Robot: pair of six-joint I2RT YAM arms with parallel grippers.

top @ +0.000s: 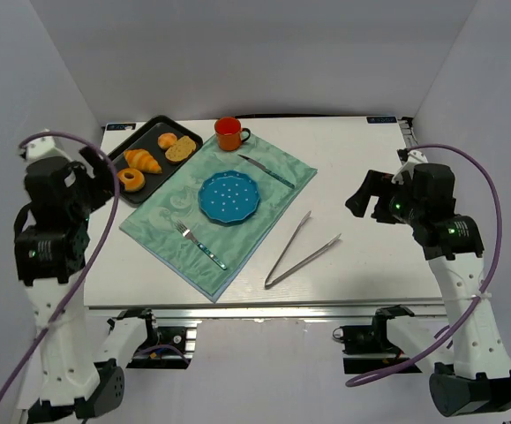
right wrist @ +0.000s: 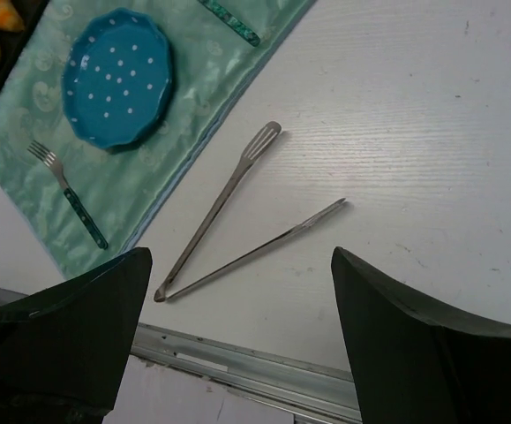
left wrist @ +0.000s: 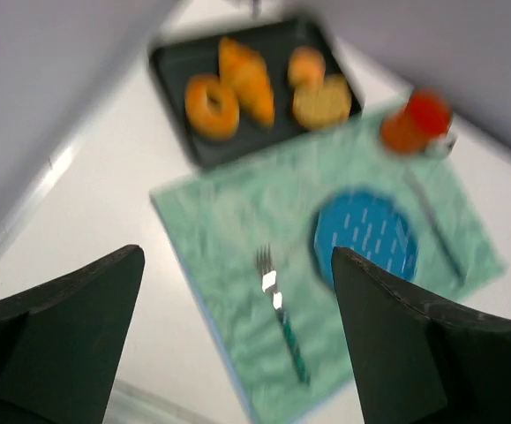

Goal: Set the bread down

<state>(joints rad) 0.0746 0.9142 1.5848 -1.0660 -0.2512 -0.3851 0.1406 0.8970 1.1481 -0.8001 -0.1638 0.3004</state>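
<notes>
Currently the bread (top: 143, 161), a ridged golden croissant, lies on the black tray (top: 146, 134) at the far left corner of the white table (top: 370, 177). A ring donut (top: 131, 180) sits just beside it on the near side. A small bun (top: 167, 140) and a flat bread slice (top: 180, 150) occupy the tray's right half. To the right of the tray, a teal placemat (top: 162, 221) lies at an angle and carries a blue dotted plate (top: 229, 197), a fork (top: 200, 246) on the near side and a knife (top: 266, 170) on the far side. An orange mug (top: 229, 133) stands at the mat's far corner. The metal tongs (top: 288, 250) lie flat on the bare table just right of the mat, their arms spread in a V and pinching nothing. The left gripper (left wrist: 237, 256) hangs above the table's left side with its jaws wide apart and nothing between them. The right gripper (right wrist: 240, 253) hangs above the tongs, well clear of them, jaws likewise wide apart and unloaded.
</notes>
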